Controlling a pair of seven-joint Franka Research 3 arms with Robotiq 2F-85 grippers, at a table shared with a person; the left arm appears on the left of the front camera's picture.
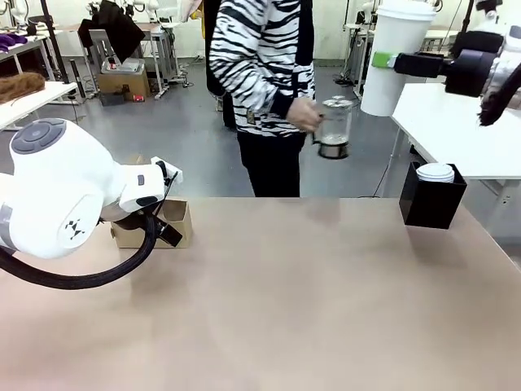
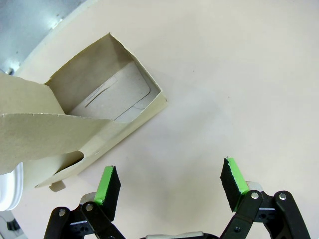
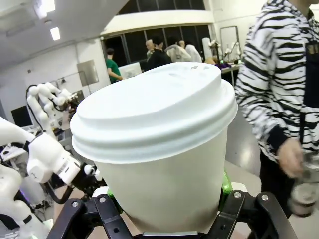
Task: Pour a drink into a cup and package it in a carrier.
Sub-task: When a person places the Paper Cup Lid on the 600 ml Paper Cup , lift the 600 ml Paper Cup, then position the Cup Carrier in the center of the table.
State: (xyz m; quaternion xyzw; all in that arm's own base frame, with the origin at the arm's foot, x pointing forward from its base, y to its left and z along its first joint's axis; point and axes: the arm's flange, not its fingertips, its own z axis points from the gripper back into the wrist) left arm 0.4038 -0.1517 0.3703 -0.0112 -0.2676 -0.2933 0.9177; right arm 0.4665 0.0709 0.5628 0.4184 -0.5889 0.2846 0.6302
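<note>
Left wrist view: carrier (image 2: 114, 94) interior beside splayed left end effector (image 2: 169, 172); front view: right end effector (image 1: 392, 61) tight around cup (image 1: 400, 32).

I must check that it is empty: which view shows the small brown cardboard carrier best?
The left wrist view: the small brown cardboard carrier lies close ahead of the open left tool, one compartment visibly empty. In the front view the white left arm hides most of it.

Ceiling strip lights (image 3: 55, 34) keep the room evenly bright, and the table (image 1: 326, 309) carries only soft, faint shadows. The cup (image 3: 164, 184) up close is shaded below its lid. The person's hand (image 3: 290, 155) smears with motion blur; both wrist views bow lines near their edges.
</note>
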